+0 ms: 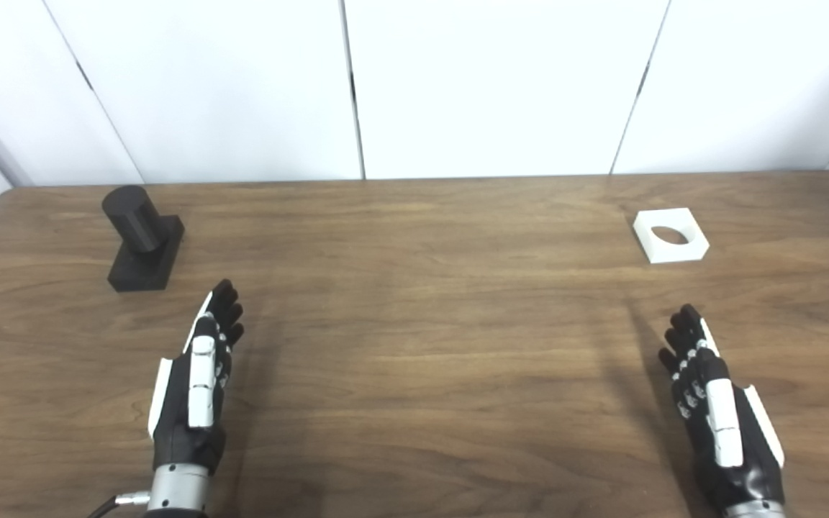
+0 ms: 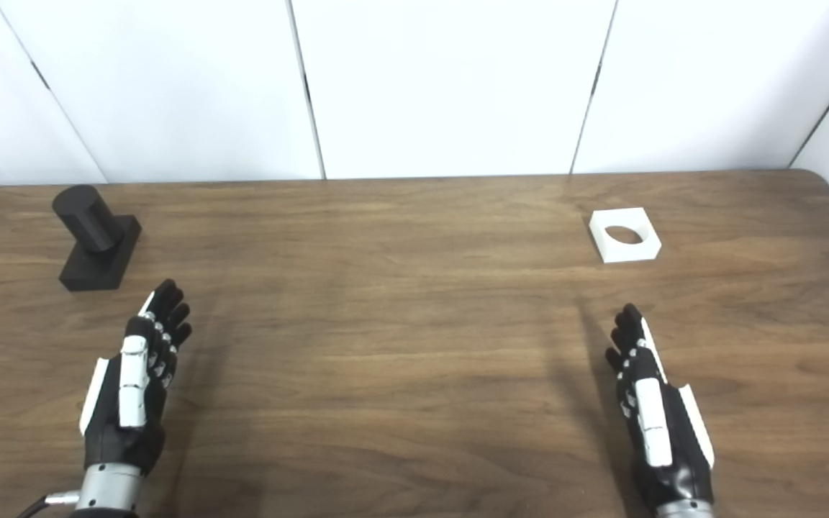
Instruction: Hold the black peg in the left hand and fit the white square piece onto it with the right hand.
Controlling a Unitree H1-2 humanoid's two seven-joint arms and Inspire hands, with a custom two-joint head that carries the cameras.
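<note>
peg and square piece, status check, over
Left hand and right hand both open, holding nothing. Black peg upright at far left, white square piece flat at far right, both untouched. Nothing in the way.

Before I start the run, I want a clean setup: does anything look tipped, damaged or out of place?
Nothing stands out. The peg stands upright on its base at far left, the white piece lies flat at far right, and both hands are open and empty.

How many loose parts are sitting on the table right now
2. The black peg stands at the far left, beyond the left hand. The white square piece lies at the far right, beyond the right hand. Nothing looks hidden.
</note>
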